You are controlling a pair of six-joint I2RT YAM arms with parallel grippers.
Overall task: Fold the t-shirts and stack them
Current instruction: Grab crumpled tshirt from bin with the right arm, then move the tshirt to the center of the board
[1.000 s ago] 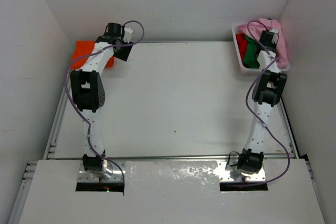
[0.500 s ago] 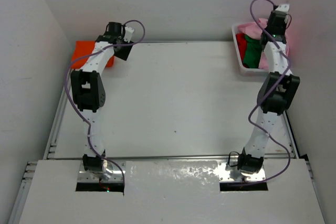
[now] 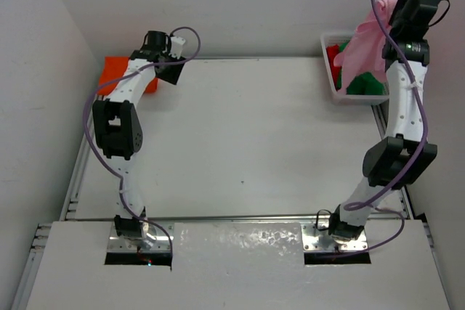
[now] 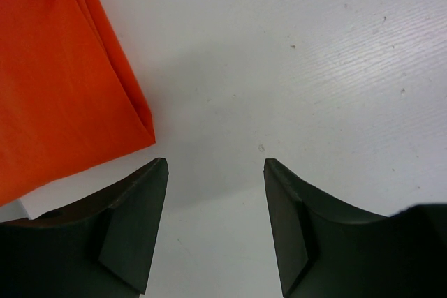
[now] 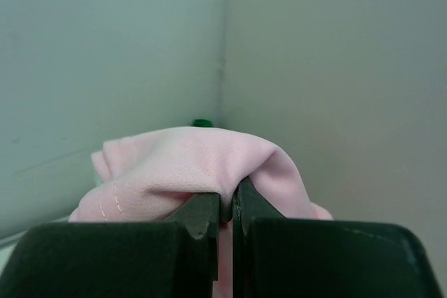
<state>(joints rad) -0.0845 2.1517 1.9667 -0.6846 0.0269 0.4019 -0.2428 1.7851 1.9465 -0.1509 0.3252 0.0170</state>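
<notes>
A folded orange t-shirt point(image 3: 112, 72) point(image 4: 59, 82) lies at the far left of the table. Just right of it my left gripper point(image 3: 168, 70) point(image 4: 215, 172) hovers open over bare table, nothing between its fingers. My right gripper point(image 3: 396, 6) point(image 5: 229, 204) is raised high at the far right, shut on a fold of the pink t-shirt point(image 3: 367, 38) point(image 5: 188, 162), which hangs down over the basket. The green t-shirt point(image 3: 367, 81) and the red t-shirt point(image 3: 333, 56) lie in the white basket point(image 3: 331, 86) below it.
Grey walls close in on the left, back and right. The right arm stands tall near the right wall, with its cable looping above. A metal rail runs along each table side.
My right arm has risen from the basket, lifting the pink t-shirt up out of it. The left arm has barely moved.
</notes>
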